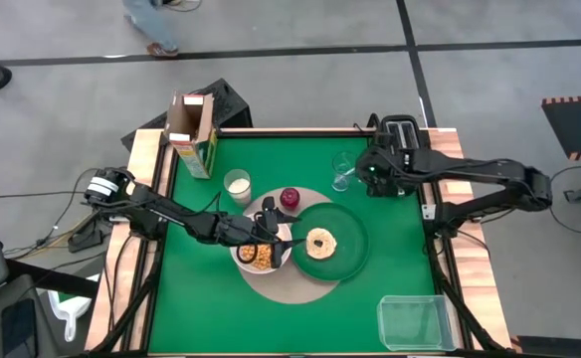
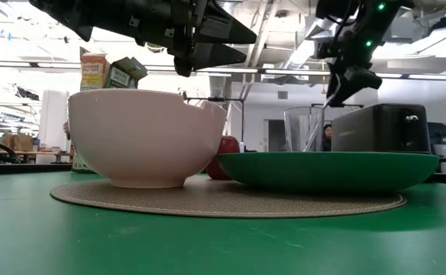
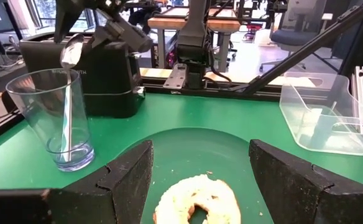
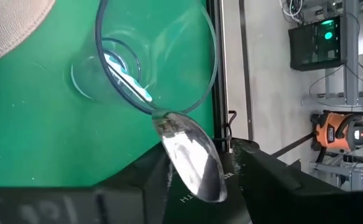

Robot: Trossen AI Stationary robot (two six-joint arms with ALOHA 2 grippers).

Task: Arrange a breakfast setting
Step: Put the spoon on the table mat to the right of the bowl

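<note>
Spoon (image 4: 191, 155) upright in clear glass (image 4: 150, 56), its bowl between right fingers (image 4: 265, 180), narrowly parted.

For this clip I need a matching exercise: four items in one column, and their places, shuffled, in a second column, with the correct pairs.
Items:
1. bagel
2. spoon
3. cereal box
4. red fruit

Places:
A. standing in the clear glass, bowl end up
B. on the round tan mat, beside the dark-green plate
C. lying on the dark-green plate
D. upright at the table's far left corner, top open

Pairs: 1-C, 2-A, 3-D, 4-B
</note>
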